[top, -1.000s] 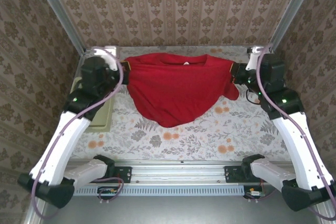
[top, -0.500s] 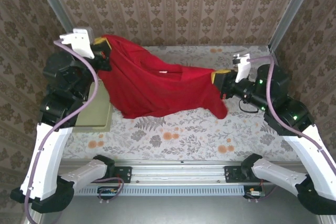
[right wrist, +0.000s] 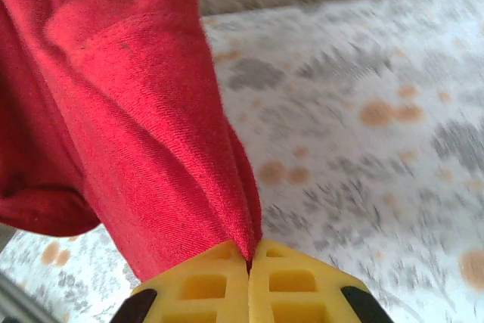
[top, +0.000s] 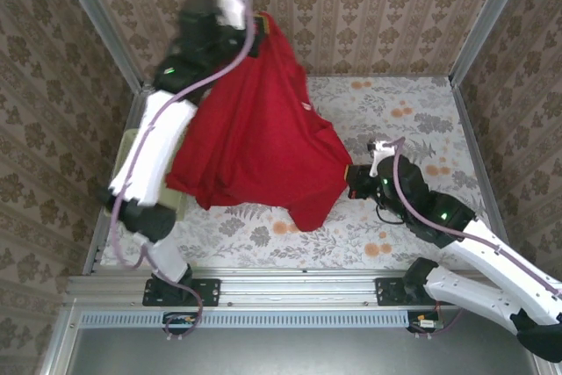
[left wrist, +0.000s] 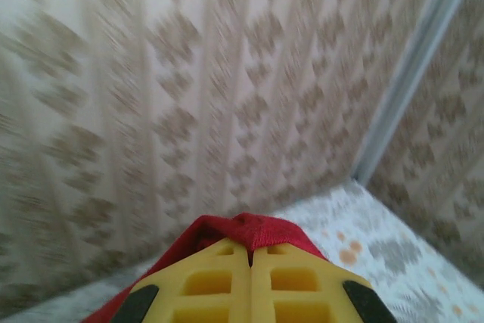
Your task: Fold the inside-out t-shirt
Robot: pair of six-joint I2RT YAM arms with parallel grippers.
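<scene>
The left jaws are shut tight on a small bit of the red inside-out t-shirt (top: 255,133). The left arm (top: 154,151) holds that bit high above the back of the tabletop (top: 413,116). In the left wrist view, red cloth (left wrist: 242,226) pokes out past the closed yellow tips.

The right jaws are shut tight too. They pinch another corner of the t-shirt (right wrist: 136,111) lower down, but still well above the middle of the tabletop, at the end of the right arm (top: 443,215).

So the t-shirt hangs between 2 grips, 1 high and 1 lower, like a slanted red sheet. Its lowest part sags down to the near side of the tabletop, and 1 side rests against the left arm.

I think the arms are trying to open the t-shirt out so it can lie flat.

Things could go wrong here. Each pinch looks small, so a hard pull could make the cloth slip out and drop in a heap. The side on the left arm could snag there. If the t-shirt comes down on the tabletop bunched up, the fold may turn out crooked.
</scene>
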